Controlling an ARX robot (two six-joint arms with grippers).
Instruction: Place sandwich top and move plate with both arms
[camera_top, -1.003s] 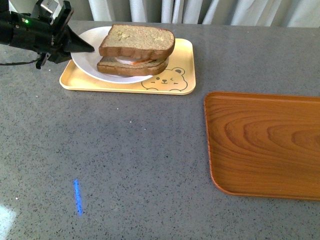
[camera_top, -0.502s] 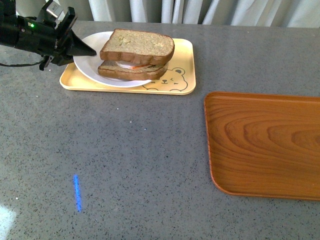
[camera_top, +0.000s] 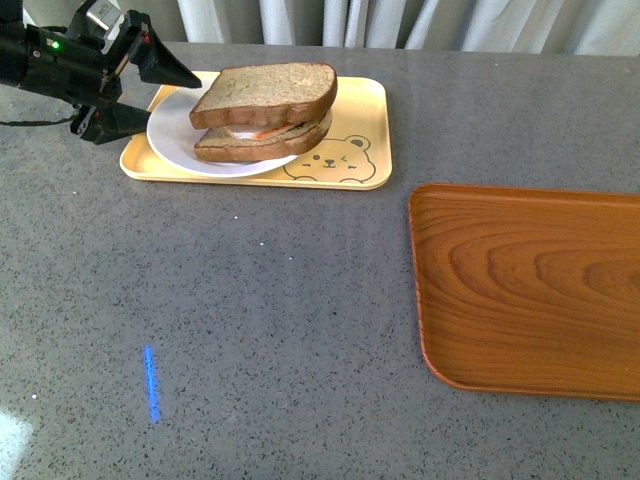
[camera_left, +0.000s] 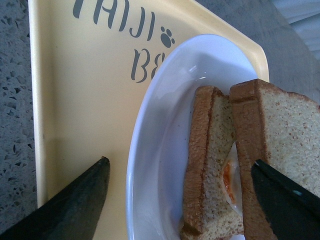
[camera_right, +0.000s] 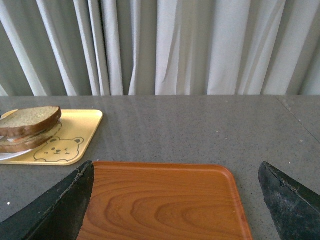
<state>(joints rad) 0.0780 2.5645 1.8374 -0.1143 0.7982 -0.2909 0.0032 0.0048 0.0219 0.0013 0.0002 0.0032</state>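
Note:
The sandwich top lies tilted on the lower slice with egg, on the white plate, which sits on the yellow bear tray. My left gripper is open at the plate's left rim, one finger inside the rim and one beside it on the tray. In the left wrist view, the gripper straddles the plate and both slices, with the sandwich top by one finger. My right gripper is open and empty above the wooden tray.
The brown wooden tray lies on the grey table at the right. The yellow tray also shows in the right wrist view with the sandwich on it. Curtains hang behind the table's far edge.
My left gripper has opened at the plate's rim, its upper finger lifting. The plate has shifted slightly and the top slice now sits more tilted.

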